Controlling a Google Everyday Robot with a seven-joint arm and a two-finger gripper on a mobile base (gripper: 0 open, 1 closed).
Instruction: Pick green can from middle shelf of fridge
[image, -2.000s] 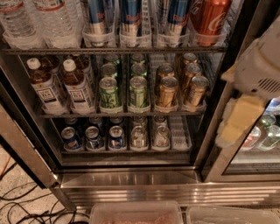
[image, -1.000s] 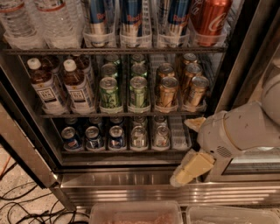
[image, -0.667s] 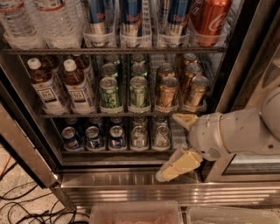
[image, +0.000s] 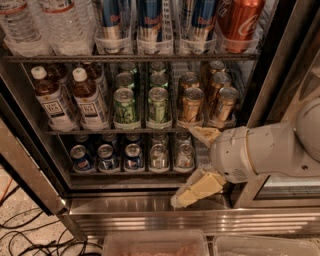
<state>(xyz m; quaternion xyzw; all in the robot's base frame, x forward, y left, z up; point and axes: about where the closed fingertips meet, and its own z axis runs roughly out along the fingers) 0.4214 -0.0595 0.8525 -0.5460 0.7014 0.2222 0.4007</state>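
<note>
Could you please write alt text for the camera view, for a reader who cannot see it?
A robot's hand, fingers spread open, hangs at the lower right of a drinks fridge, just below the middle shelf. On that shelf, two lanes of green cans stand between brown bottles on the left and gold cans on the right.

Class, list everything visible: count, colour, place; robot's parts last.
fridge: one, steel frame, fills view
water bottles: several, clear, top shelf left
tall cans: three lanes, blue, top shelf
cola can: one, red, top shelf right
tea bottles: two in front, brown, middle shelf left
green cans: two lanes, green, middle shelf centre
gold cans: two lanes, bronze, middle shelf right
Pepsi cans: three lanes, blue, bottom shelf left
silver cans: two lanes, silver, bottom shelf centre
bins: two, clear, bottom edge
arm: one, white, right
hand: one, yellowish, open, before bottom shelf
</note>
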